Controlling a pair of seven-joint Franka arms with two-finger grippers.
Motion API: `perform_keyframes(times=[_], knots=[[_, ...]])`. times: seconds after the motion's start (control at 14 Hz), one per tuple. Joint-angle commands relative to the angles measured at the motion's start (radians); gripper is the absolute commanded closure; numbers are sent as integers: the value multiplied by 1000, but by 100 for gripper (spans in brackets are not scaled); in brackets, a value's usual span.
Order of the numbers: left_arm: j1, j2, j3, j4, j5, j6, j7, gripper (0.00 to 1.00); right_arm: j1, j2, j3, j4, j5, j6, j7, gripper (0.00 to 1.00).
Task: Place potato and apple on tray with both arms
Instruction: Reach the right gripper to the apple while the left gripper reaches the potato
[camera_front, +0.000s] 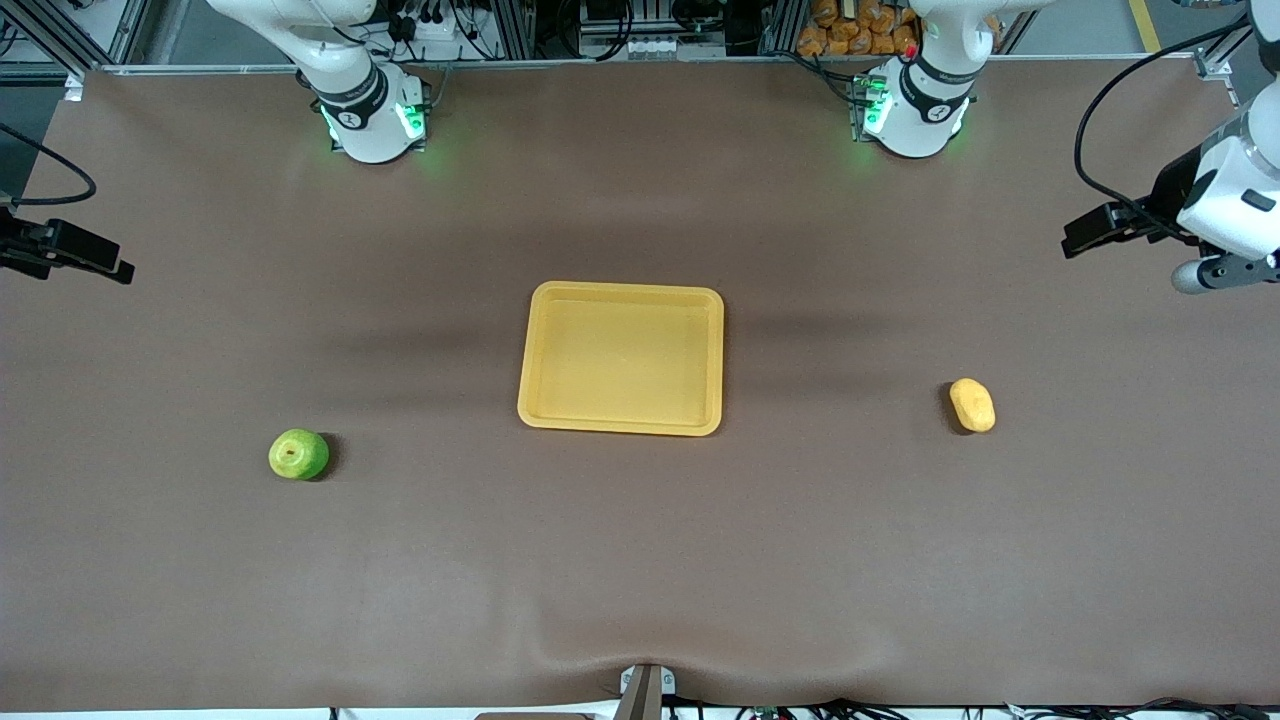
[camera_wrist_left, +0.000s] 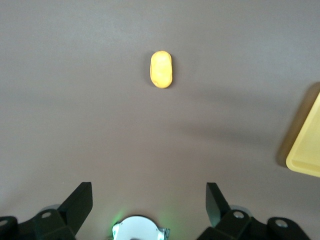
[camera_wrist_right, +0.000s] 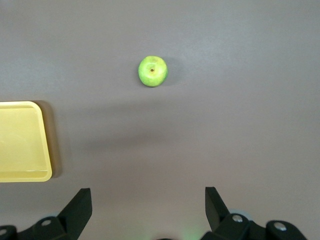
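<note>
Tray (camera_front: 621, 300) empty at mid-tabletop (camera_front: 640, 560). Apple (camera_front: 298, 454) toward the right arm's end, potato (camera_front: 972, 404) toward the left arm's end, both well apart from the tray. Left claw (camera_wrist_left: 149, 202) and right claw (camera_wrist_right: 148, 202) raised above the tabletop, fingers spread apart, holding nothing.
</note>
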Motion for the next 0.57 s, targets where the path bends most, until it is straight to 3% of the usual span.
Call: perform_keyframes(times=[0.0, 0.5], knots=[[7, -62, 1, -109, -7, 77, 6, 0, -16, 17, 8, 28, 21, -8, 9, 0], [28, -61, 1, -224, -6, 207, 6, 0, -13, 31, 8, 28, 22, -7, 11, 0]])
